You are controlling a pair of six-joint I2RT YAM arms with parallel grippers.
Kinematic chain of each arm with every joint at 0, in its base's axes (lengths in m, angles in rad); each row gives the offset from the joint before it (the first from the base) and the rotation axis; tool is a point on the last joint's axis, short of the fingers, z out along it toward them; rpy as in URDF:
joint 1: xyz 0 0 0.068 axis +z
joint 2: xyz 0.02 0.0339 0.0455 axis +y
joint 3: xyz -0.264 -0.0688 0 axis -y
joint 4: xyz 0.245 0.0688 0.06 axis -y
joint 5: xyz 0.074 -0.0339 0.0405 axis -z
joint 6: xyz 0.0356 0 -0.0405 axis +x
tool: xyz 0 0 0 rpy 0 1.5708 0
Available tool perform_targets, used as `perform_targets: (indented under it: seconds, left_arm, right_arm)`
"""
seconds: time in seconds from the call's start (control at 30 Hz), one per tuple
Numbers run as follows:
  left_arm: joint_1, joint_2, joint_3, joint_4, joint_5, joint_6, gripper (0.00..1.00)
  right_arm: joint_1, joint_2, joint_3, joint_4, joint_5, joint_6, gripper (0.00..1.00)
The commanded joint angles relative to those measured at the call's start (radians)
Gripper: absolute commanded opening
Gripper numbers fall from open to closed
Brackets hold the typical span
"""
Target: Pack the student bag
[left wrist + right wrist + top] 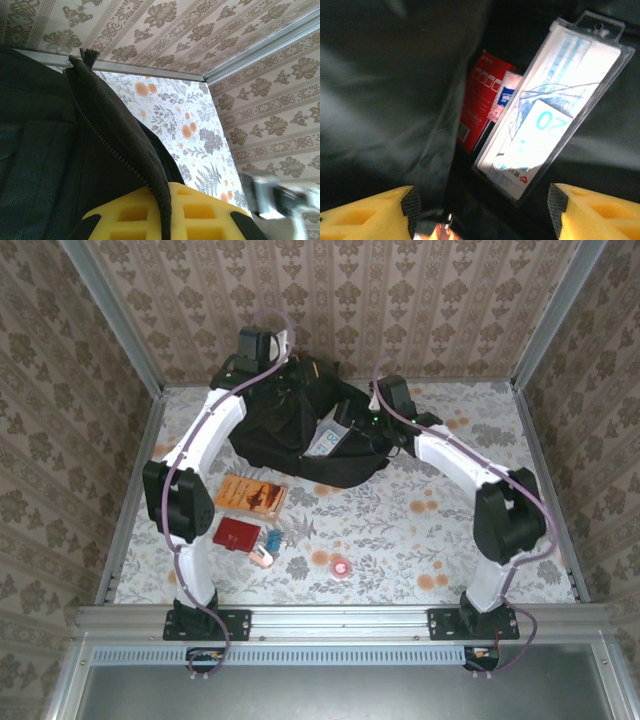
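Note:
The black student bag [290, 430] lies at the back of the table with its opening held up. My left gripper [262, 352] is at the bag's top, and in the left wrist view its yellow fingers [200, 210] are shut on the bag's zipper edge [125, 145]. My right gripper [352, 425] hovers at the bag's mouth. In the right wrist view it [482, 207] is open with nothing between its fingers. Just beyond it a clear plastic package [545, 105] rests inside the bag [385, 90], beside a red box [480, 105].
On the flowered table in front of the bag lie an orange book [250, 495], a dark red flat case [237, 534], a small blue item [272, 539], a pinkish clip [262, 557] and a red round item [340, 566]. Patterned walls close in three sides.

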Motion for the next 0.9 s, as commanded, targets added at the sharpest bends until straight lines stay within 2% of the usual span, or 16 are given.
perform_targets:
  seconds: [0.0,0.1,0.27,0.43,0.5,0.67,0.73,0.87]
  left_arm:
    - [0.011,-0.071,-0.007,0.052,0.009,0.009,0.0]
    - [0.013,-0.08,-0.015,0.033,0.008,0.037,0.0]
    - [0.017,-0.109,-0.051,0.012,-0.007,0.062,0.0]
    - [0.021,-0.121,-0.097,0.029,-0.01,0.062,0.0]
    - [0.021,-0.121,-0.112,0.039,-0.004,0.055,0.0]
    - [0.021,-0.114,-0.136,0.052,0.005,0.047,0.0]
    - [0.021,-0.116,-0.146,0.054,0.005,0.048,0.0]
    - [0.022,-0.122,-0.16,0.061,0.004,0.046,0.0]
  right_arm:
    - [0.029,-0.159,-0.067,-0.101,0.01,-0.208,0.74]
    - [0.087,-0.288,-0.183,-0.134,0.057,-0.299,0.75]
    - [0.211,-0.43,-0.315,-0.351,0.203,-0.381,0.74]
    - [0.395,-0.467,-0.435,-0.513,0.28,-0.33,0.76]
    - [0.5,-0.447,-0.45,-0.551,0.324,-0.293,0.8]
    - [0.671,-0.29,-0.399,-0.633,0.365,-0.197,0.82]
    - [0.713,-0.231,-0.363,-0.65,0.37,-0.169,0.87]
    - [0.753,-0.125,-0.293,-0.681,0.369,-0.158,0.89]
